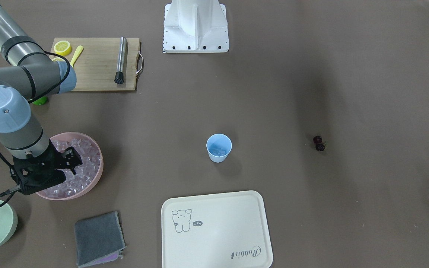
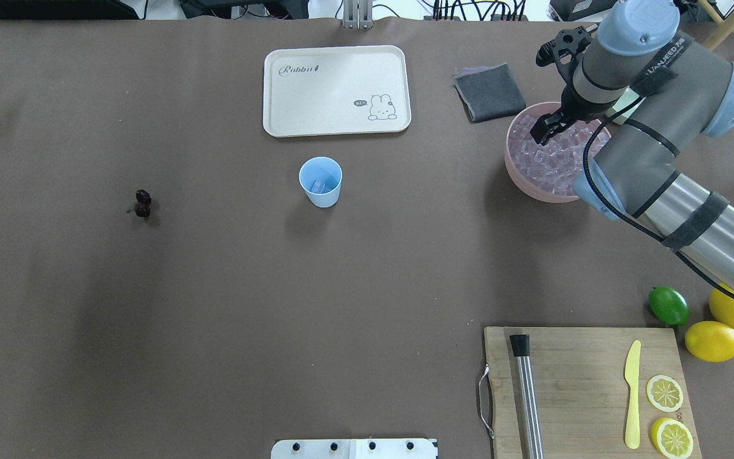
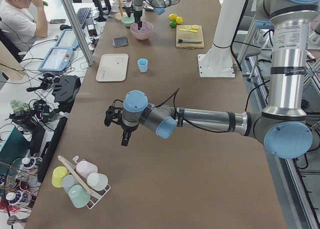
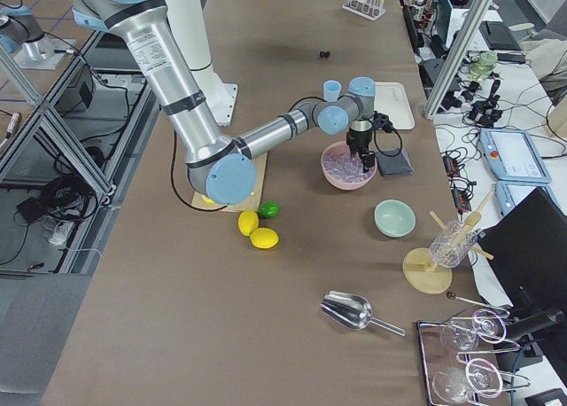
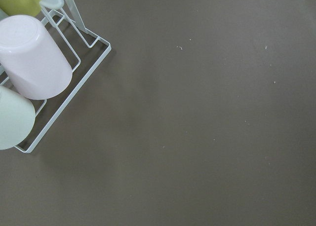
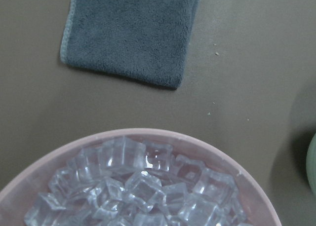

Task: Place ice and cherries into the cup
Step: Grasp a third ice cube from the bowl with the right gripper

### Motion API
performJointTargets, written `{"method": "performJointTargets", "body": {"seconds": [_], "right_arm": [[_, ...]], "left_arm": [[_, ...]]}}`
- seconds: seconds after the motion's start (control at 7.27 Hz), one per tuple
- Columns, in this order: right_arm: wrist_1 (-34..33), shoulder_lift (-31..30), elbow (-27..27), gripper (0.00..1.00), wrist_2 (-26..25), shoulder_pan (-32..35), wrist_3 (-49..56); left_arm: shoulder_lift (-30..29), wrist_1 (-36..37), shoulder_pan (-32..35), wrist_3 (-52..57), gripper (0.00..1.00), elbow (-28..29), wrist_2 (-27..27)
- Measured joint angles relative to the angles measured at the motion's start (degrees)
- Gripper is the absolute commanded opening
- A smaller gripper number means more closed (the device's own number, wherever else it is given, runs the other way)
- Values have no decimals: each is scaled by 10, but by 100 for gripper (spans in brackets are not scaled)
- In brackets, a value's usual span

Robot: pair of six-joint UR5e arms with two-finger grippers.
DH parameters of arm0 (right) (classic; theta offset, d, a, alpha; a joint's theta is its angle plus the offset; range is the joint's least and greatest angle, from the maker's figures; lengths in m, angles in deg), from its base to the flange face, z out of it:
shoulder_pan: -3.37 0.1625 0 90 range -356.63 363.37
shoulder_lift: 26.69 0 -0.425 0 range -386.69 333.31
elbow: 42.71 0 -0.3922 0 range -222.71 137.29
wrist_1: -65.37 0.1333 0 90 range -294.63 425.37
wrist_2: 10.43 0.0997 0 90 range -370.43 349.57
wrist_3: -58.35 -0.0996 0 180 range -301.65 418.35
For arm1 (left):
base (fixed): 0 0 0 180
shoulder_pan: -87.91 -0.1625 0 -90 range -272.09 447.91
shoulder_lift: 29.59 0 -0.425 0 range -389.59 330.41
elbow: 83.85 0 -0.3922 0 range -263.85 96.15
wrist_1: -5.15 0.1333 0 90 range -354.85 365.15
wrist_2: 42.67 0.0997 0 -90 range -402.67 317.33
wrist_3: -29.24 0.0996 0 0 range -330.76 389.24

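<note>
While low over the ice (image 1: 85, 148) — right end effector (image 1: 73, 161) (fingers wide open), wrist straight down.

1. The cup (image 1: 219, 147) is recorded as plain light blue.
2. The cherries (image 1: 319, 143) are listed as dark red, nearly black.
3. The ice (image 6: 143, 186) is noted as clear, faintly pink.
4. The bowl (image 2: 526, 180) is entered as pink.
5. The tray (image 2: 329, 95) is entered as cream, printed with a rabbit outline.
6. The cloth (image 6: 131, 33) is entered as grey.
</note>
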Motion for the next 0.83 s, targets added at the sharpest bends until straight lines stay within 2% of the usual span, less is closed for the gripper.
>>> {"method": "performJointTargets", "body": {"seconds": [0.83], "right_arm": [[0,-1,-4,83,-24,-10,5]], "left_arm": [[0,0,-4,1,97,2,0]]}}
